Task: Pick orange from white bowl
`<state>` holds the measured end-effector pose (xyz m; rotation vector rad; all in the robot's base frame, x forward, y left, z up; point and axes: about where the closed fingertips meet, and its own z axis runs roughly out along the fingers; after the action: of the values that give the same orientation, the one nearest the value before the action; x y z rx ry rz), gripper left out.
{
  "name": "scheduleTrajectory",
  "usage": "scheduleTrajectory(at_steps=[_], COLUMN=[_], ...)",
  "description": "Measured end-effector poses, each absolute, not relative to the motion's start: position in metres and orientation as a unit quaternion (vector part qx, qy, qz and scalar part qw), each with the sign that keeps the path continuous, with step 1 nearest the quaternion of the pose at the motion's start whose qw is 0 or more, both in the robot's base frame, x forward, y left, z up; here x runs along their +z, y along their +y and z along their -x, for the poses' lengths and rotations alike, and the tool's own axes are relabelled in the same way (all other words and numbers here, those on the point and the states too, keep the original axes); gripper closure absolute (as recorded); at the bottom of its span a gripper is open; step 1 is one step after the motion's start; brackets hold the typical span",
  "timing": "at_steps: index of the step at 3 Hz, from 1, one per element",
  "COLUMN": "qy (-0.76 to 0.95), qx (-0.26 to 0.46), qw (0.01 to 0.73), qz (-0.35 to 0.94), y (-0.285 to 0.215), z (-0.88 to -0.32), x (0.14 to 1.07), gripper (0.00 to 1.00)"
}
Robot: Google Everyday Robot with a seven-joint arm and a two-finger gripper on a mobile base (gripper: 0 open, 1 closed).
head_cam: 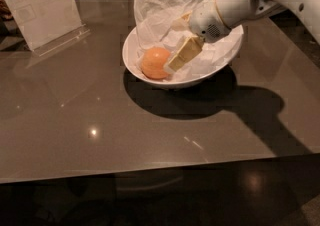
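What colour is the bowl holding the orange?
White, seen in camera view; the claw hovers inside the bowl beside the orange.

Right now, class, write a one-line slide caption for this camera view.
Robot hand reaches into the paper-lined white bowl, open beside the orange, on a glossy brown table.

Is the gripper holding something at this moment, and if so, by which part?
Nothing is held. The gripper is open inside the white bowl. One of its fingers lies close beside the orange, and the other is far from it.
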<state>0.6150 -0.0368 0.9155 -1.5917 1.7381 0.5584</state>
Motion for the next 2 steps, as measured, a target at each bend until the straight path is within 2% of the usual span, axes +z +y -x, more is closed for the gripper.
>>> scheduleTrajectory(at_steps=[2], qy=[0.681], qx=[0.236], qw=[0.354], qz=[0.596], y=[-0.027], z=[-0.622], x=[0.889], gripper=[0.15])
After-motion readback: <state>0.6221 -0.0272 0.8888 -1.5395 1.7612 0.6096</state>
